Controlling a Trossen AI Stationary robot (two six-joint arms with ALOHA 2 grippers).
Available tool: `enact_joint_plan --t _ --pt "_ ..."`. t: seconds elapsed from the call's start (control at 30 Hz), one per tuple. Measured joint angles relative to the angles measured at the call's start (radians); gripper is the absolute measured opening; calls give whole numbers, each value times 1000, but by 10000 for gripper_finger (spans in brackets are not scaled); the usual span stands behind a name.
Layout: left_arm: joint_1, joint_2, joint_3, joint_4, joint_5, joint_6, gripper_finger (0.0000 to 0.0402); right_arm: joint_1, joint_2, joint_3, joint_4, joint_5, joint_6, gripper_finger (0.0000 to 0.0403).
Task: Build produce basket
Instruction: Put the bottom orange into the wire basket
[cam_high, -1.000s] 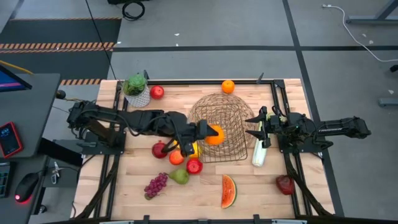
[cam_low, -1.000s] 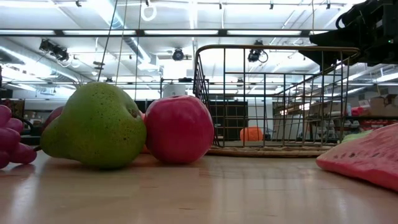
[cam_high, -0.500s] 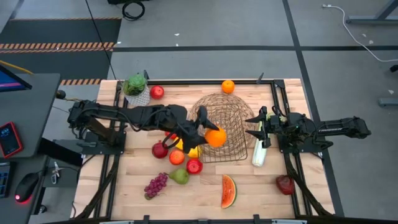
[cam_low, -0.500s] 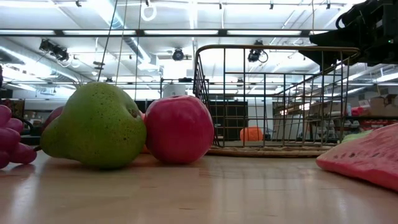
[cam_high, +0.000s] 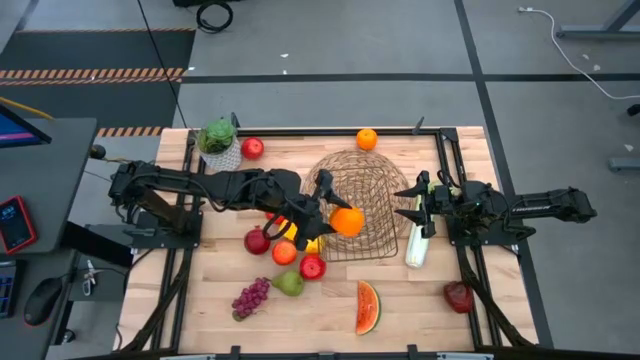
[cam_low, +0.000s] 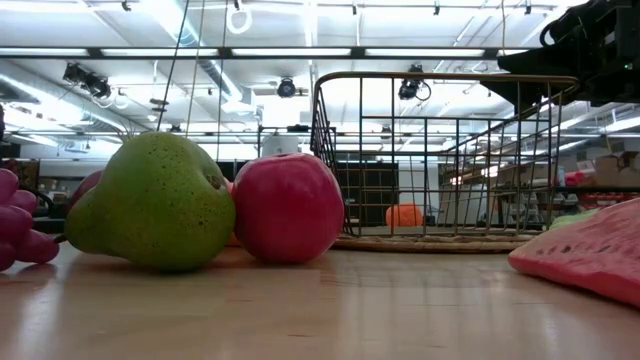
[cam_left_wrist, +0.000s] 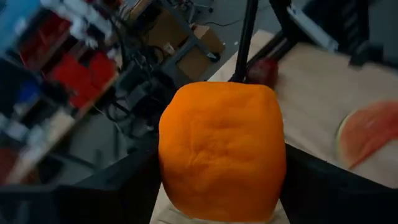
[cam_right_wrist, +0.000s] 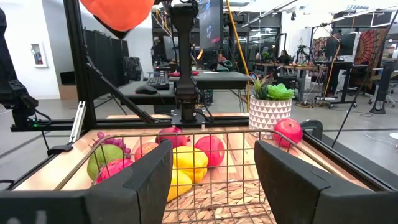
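Oranges are being loaded first: one orange (cam_high: 347, 221) is pinched in the left end effector (cam_high: 333, 214) and held above the near-left rim of the basket (cam_high: 372, 178), presumably so it can be dropped inside without the wire being struck. The right end effector (cam_high: 416, 209) is spread, waiting beside the basket's right side above the celery stalk (cam_high: 415, 247). Remaining produce is scattered on the counter (cam_high: 420, 300).
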Motion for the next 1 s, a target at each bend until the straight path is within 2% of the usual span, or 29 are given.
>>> enact_joint_plan --t 0.47,0.57,1.0 --pt "4 0 0 0 2 -1028 278 0 0 0 0 0 0 231" --pt "4 0 0 0 0 -1152 279 0 0 0 0 0 0 231" --pt "-13 0 0 0 -1 -1494 279 0 0 0 0 0 0 231"
